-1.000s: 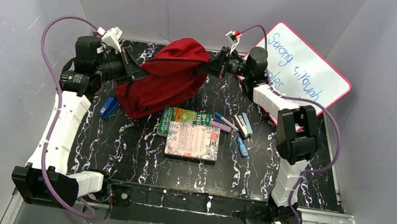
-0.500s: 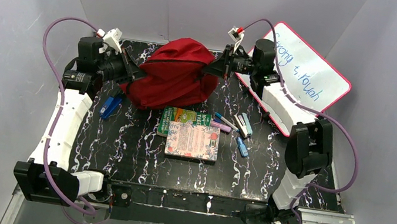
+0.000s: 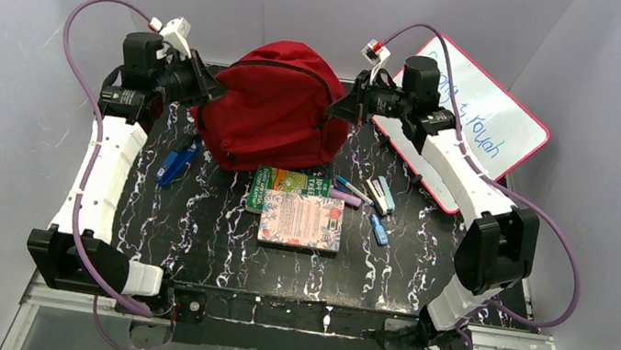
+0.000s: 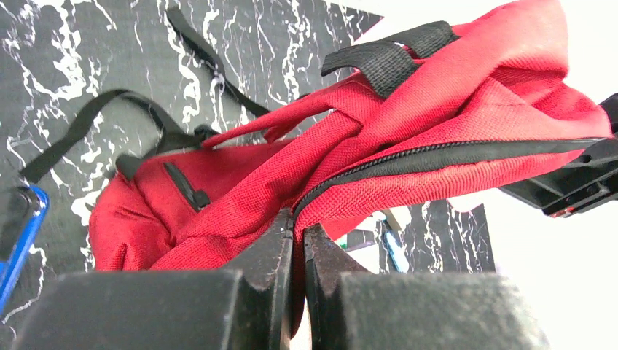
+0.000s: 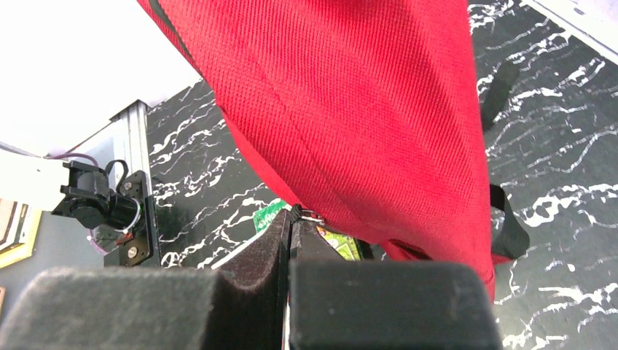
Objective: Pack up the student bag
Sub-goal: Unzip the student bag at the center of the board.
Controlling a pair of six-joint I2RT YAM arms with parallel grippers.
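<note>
Top external: student bag [image 3: 271, 118] gripped between left tool [image 3: 208, 88], right tool [image 3: 341, 110].

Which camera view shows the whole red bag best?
The top external view: the student bag is seen whole between the left gripper and right gripper. The left wrist view shows its zipper and black straps close up; the right wrist view, mostly plain red fabric.

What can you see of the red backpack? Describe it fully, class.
The student bag is soft red woven fabric, with a dark zipper arching over its top and black straps. It stands upright at the far side of the table, pinched on either side by the left gripper and right gripper, both shut.
</note>
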